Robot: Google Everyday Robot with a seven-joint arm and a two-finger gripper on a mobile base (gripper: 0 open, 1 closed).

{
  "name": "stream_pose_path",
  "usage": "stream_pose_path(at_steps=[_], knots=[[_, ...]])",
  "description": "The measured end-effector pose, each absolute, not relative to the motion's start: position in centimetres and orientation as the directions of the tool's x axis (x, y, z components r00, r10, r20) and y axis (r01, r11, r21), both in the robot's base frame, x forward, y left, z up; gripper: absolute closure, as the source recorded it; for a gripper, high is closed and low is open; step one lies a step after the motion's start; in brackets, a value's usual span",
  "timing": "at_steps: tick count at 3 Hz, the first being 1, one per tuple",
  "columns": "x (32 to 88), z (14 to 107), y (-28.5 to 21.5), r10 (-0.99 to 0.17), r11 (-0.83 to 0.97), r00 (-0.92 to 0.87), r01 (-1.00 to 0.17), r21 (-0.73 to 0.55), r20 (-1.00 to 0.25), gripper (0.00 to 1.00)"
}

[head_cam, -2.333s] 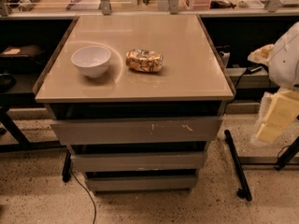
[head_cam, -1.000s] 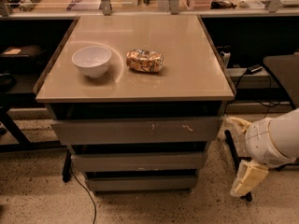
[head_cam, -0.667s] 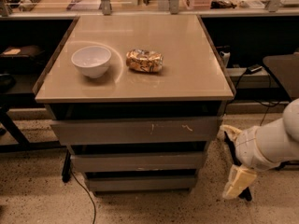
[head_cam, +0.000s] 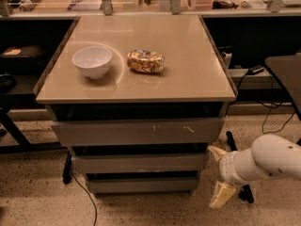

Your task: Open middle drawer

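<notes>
The middle drawer (head_cam: 138, 164) is a plain grey-brown handleless front, shut, between the wider scratched top drawer (head_cam: 136, 132) and the narrower bottom drawer (head_cam: 141, 185) under the tan table top (head_cam: 197, 86). My gripper (head_cam: 219, 173) is low on the right, just beyond the right end of the middle and bottom drawer fronts, close to the floor. Its two cream fingers (head_cam: 222, 194) are spread apart, one above the other, and hold nothing. It does not touch the drawers. The white forearm (head_cam: 268, 161) reaches in from the right edge.
A white bowl (head_cam: 92, 61) and a crumpled gold packet (head_cam: 146, 61) lie on the table top. A black stand foot (head_cam: 237, 173) sits on the floor behind the gripper. A cable (head_cam: 87, 197) trails at the lower left. Cluttered shelves run along the back.
The arm has come down from the upper right to near the floor and shifted left toward the right side of the drawer stack. The drawers have not moved.
</notes>
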State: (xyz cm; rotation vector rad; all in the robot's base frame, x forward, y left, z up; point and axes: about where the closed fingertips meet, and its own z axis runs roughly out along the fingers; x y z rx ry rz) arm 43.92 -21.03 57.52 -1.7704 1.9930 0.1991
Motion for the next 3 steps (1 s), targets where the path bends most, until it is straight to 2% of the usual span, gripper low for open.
stream_pose_path(at_steps=[1,3], knots=[[48.3,49.8,-20.9,-0.887,0.126,-0.008,-0.966,-0.227,-0.461,0.0],[48.9,48.2,-19.1,-0.889,0.094,0.04,-0.959,-0.266,-0.457,0.0]])
